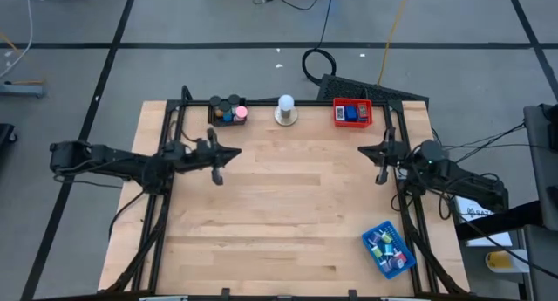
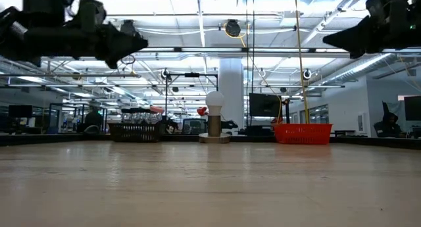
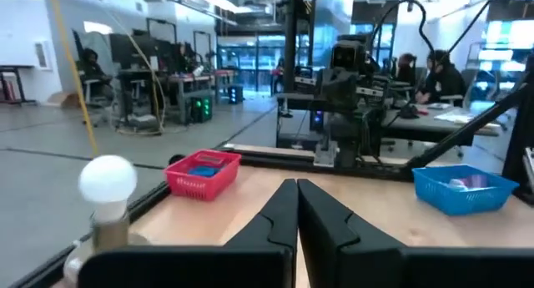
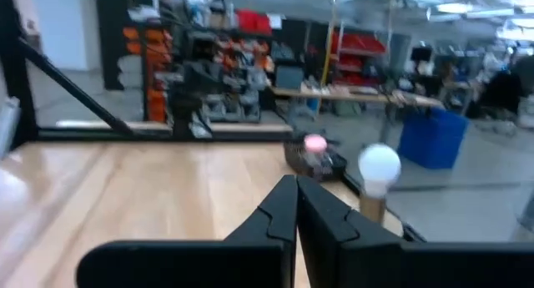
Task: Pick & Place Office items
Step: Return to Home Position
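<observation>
both grippers clenched, jaws pressed together over smooth wood table (image 1: 288, 205). black mesh tray (image 1: 212, 118) with cylinders (image 1: 241, 113) just beyond left gripper (image 1: 218, 161); red mesh tray (image 1: 335, 114) just beyond right gripper (image 1: 381, 157).

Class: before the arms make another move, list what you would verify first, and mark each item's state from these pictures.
1. Left gripper fingers shut, holding nothing: ok.
2. Right gripper fingers shut, holding nothing: ok.
3. Both grippers raised above the table: ok.
4. Office items inside black tray, red tray, blue tray; none loose on the table: ok.
5. White knob upright between black and red trays: ok.
6. Item count per tray: cannot tell.
</observation>
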Available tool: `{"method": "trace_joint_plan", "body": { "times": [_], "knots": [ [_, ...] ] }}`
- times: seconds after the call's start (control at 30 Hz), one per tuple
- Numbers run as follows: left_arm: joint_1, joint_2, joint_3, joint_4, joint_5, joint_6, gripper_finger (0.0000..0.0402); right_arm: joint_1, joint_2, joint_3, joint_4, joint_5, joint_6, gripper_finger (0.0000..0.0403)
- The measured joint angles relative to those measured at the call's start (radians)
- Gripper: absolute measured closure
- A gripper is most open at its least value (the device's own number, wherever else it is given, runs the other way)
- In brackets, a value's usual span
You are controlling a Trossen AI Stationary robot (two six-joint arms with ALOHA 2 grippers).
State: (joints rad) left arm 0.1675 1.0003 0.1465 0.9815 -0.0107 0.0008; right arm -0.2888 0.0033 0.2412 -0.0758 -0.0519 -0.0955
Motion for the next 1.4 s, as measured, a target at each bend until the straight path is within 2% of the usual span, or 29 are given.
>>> {"method": "trace_joint_plan", "body": {
  "times": [0.17,0.3,0.5,0.6,0.77,0.97,1.13,1.23,1.4],
  "knots": [
    [0.002,-0.102,-0.137,0.088,-0.047,-0.042,0.0393,0.001,0.009,-0.036,-0.002,0.026,0.026,0.0403],
    [0.000,-0.211,-0.134,-0.060,-0.062,-0.039,0.0391,0.001,-0.001,-0.065,0.001,0.029,0.057,0.0403],
    [0.000,-0.374,-0.131,-0.235,-0.028,-0.025,0.0391,0.002,-0.001,-0.106,-0.004,0.032,0.069,0.0403],
    [0.001,-0.478,-0.132,-0.371,-0.070,-0.025,0.0387,0.002,-0.001,-0.123,0.007,0.054,0.088,0.0403],
    [0.001,-0.646,-0.132,-0.564,-0.085,-0.029,0.0397,0.002,-0.002,-0.158,0.012,0.063,0.132,0.0403],
    [0.001,-0.811,-0.132,-0.714,-0.164,-0.036,0.0385,0.002,-0.001,-0.196,0.035,0.079,0.142,0.0403],
    [0.001,-0.888,-0.132,-0.802,-0.198,-0.040,0.0398,0.002,0.003,-0.224,0.101,0.129,0.142,0.0403],
    [0.001,-0.898,-0.132,-0.856,-0.251,-0.053,0.0388,0.002,0.006,-0.225,0.102,0.130,0.117,0.0403],
    [0.000,-0.888,-0.132,-0.907,-0.242,-0.105,0.0394,0.002,0.006,-0.225,0.104,0.131,0.118,0.0403]
  ]
}}
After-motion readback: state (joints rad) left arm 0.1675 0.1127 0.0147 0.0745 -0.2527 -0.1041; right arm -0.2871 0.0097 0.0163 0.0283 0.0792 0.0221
